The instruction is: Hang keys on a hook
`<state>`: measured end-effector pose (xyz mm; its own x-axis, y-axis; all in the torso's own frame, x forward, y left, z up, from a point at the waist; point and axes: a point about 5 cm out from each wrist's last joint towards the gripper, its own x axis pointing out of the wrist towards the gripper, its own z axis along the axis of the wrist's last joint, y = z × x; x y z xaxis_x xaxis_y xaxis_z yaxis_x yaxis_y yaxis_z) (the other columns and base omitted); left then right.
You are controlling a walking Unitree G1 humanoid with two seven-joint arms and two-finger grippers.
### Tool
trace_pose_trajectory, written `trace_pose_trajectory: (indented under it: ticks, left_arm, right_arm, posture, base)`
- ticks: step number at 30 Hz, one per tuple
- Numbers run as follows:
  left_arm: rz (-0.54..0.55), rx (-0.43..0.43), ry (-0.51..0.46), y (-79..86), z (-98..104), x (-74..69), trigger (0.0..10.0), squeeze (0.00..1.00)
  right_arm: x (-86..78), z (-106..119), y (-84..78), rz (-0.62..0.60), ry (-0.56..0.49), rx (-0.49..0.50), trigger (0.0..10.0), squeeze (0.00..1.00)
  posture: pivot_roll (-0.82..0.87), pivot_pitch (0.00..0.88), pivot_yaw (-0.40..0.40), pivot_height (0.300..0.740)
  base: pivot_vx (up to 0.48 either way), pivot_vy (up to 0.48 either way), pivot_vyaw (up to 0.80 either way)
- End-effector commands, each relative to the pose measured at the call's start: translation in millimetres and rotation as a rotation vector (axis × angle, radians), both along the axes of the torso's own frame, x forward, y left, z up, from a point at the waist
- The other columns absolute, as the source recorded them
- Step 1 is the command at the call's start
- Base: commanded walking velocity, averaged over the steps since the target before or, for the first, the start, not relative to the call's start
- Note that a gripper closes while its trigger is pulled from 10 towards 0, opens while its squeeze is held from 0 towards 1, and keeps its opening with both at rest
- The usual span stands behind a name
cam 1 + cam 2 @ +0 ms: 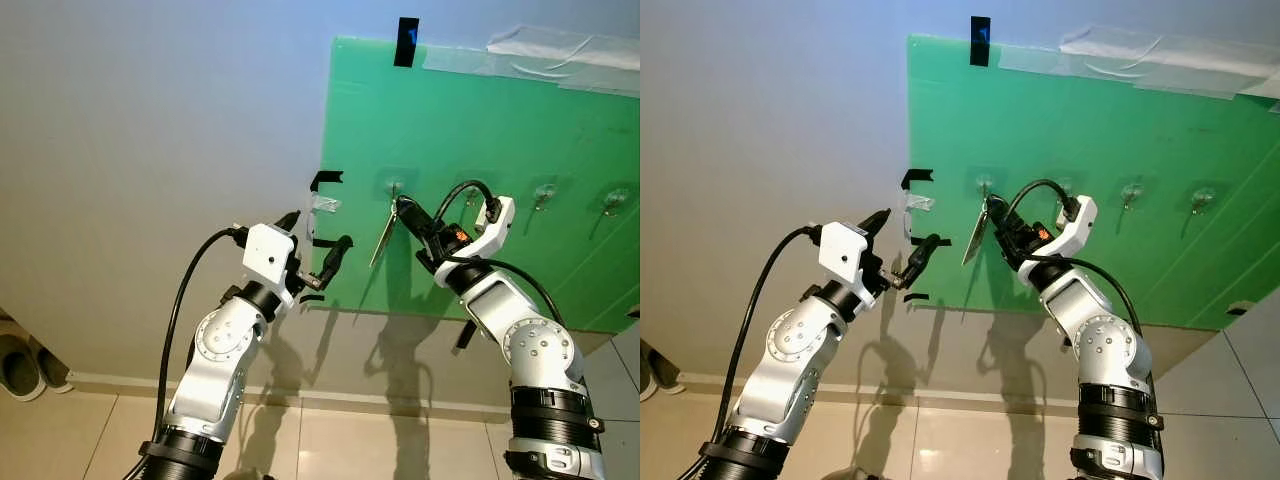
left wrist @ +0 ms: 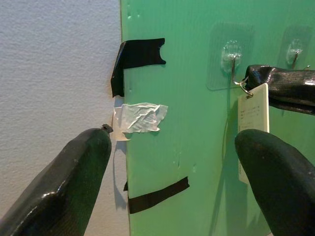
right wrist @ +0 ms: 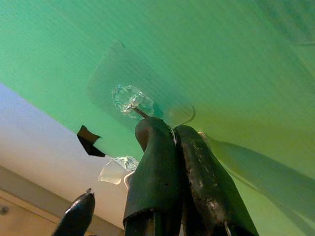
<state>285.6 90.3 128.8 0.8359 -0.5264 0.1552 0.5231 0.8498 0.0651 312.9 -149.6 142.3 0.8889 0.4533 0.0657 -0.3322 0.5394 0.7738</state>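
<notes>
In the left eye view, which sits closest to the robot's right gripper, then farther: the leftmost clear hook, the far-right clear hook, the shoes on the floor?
From the right gripper:
1. Leftmost clear hook, right at its fingers.
2. Far-right clear hook, along the green board's right side.
3. Shoes, low at far left.

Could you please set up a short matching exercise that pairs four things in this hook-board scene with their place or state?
Things:
1. right gripper
2. left gripper
3. key tag
4. black tape strip

Places or states:
A. fingers spread, beside the green board's left edge
B. on the board's top edge
C. pinched shut at the leftmost clear hook
D. hanging below that hook by its ring

Pairs: 1-C, 2-A, 3-D, 4-B
</notes>
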Motion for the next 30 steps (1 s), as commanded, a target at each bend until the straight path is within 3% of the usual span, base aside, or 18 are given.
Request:
trace_pose_trajectory:
  ticks: [1,15,22,23,24,27,30]
  left_arm:
    - [-0.012,0.001,0.005,-2.8,0.7,0.1,10.0,0.00]
    - [-0.009,-0.009,0.016,-4.8,-1.1,-2.2,10.0,0.00]
    - [-0.005,-0.012,0.021,-4.6,-2.3,-2.8,10.0,0.00]
    - [-0.003,-0.013,0.022,-4.6,-2.4,-2.9,10.0,0.00]
    - [-0.002,-0.013,0.023,-4.5,-2.5,-2.9,10.0,0.00]
    - [-0.001,-0.014,0.023,-4.5,-2.6,-3.0,10.0,0.00]
    - [0.001,-0.014,0.024,-4.4,-2.7,-3.0,10.0,0.00]
  right_arm:
    - [1.9,-7.6,-14.3,-0.071,0.064,0.045,10.0,0.00]
    - [3.4,-13.0,-20.7,-0.126,0.123,0.146,10.0,0.00]
    - [3.4,-27.0,-22.2,-0.156,0.193,0.131,10.0,0.00]
    - [2.5,-32.0,-21.4,-0.158,0.210,0.085,10.0,0.00]
    - [2.1,-35.1,-21.6,-0.170,0.217,0.043,10.0,1.00]
    - [1.6,-36.0,-21.1,-0.169,0.211,0.006,10.0,1.00]
    - [2.3,-27.9,-19.4,-0.163,0.139,-0.074,10.0,1.00]
  posture:
    - [-0.06,0.000,-0.032,0.740]
    - [-0.07,0.000,-0.042,0.740]
    - [-0.07,0.000,-0.049,0.740]
    - [-0.07,0.000,-0.050,0.740]
    - [-0.07,0.000,-0.051,0.740]
    - [-0.07,0.000,-0.051,0.740]
    - [-0.07,0.000,-0.050,0.740]
  base:
    - [0.000,0.000,0.00]
    - [0.000,0.000,0.00]
    - [0.000,0.000,0.00]
    - [0.000,0.000,0.00]
    - [0.000,0.000,0.00]
    - [0.000,0.000,0.00]
    - [0.000,0.000,0.00]
